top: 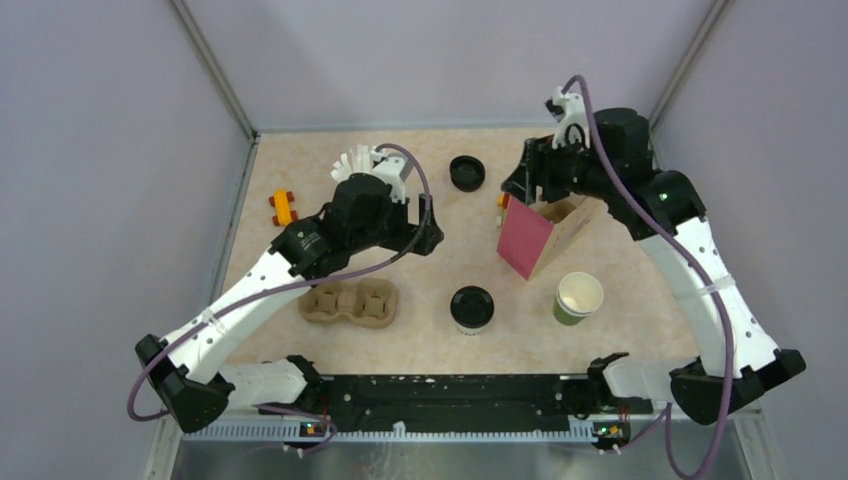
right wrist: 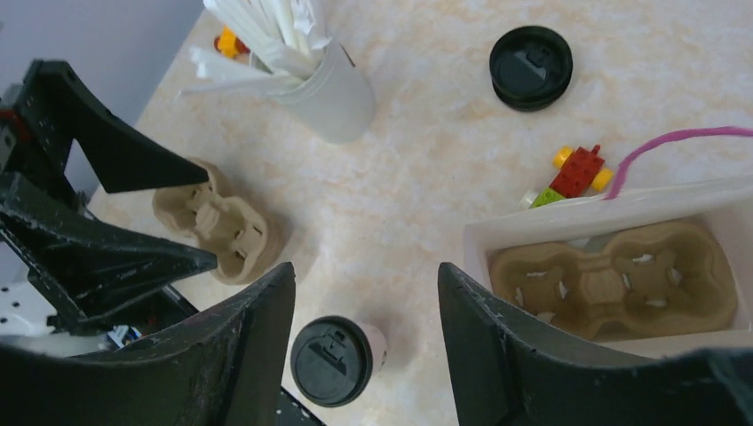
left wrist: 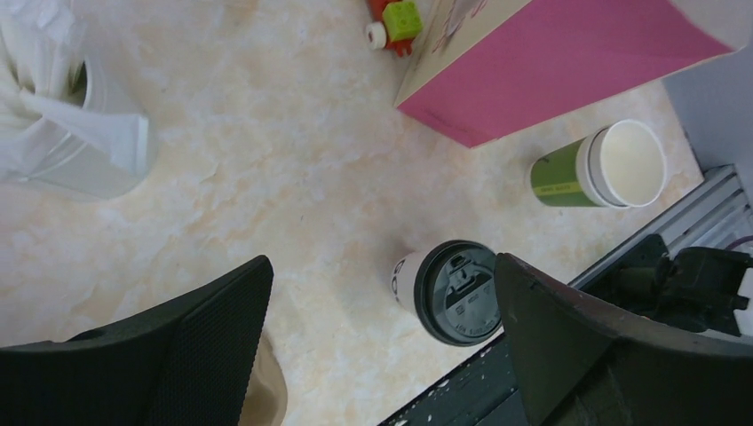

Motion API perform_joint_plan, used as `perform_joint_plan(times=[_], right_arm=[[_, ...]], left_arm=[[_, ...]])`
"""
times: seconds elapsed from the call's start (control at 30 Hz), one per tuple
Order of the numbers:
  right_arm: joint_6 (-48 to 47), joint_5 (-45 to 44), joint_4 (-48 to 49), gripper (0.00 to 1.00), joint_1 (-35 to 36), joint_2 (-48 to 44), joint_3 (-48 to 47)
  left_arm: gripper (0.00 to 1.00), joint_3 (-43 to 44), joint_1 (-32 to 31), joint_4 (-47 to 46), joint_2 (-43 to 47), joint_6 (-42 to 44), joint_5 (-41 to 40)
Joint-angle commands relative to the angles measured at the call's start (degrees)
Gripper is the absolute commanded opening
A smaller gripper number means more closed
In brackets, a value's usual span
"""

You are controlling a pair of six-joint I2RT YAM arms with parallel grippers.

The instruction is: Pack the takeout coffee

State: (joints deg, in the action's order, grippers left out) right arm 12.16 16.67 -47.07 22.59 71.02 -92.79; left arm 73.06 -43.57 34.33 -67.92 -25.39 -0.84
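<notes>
The takeout coffee point(top: 472, 308), a small white cup with a black lid, stands upright near the front middle of the table. It also shows in the left wrist view point(left wrist: 453, 291) and the right wrist view point(right wrist: 333, 359). My left gripper point(top: 428, 236) is open and empty, raised above the table left of and behind the cup; its jaws point(left wrist: 382, 346) stand wide apart. My right gripper point(top: 517, 186) is open and empty, raised by the left side of the pink paper bag point(top: 532, 240). The bag's open top shows a brown cup carrier point(right wrist: 613, 282) inside.
A second brown cup carrier point(top: 350, 302) lies front left. A green-sided open cup point(top: 578, 298) stands right of the coffee. A loose black lid point(top: 466, 172) lies at the back middle. A white cup of straws point(top: 372, 165) is partly hidden by the left arm. Small toy blocks point(top: 284, 207) lie far left, others point(right wrist: 577, 173) by the bag.
</notes>
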Motion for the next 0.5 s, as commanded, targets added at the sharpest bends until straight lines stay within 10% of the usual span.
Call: perform_joint_plan(times=[0.0,0.47], right_arm=[[-3.53,-10.93,-6.04,0.59,8.05,0.3,0.95],[-11.08,-33.36,-16.01,0.63,15.12,9.21,-8.3]], left_arm=[[0.99,-2.68,0.15,4.42,4.42,1.26,-3.43],[0.99,-12.0,0.15,2.63,13.89,1.31,-6.76]])
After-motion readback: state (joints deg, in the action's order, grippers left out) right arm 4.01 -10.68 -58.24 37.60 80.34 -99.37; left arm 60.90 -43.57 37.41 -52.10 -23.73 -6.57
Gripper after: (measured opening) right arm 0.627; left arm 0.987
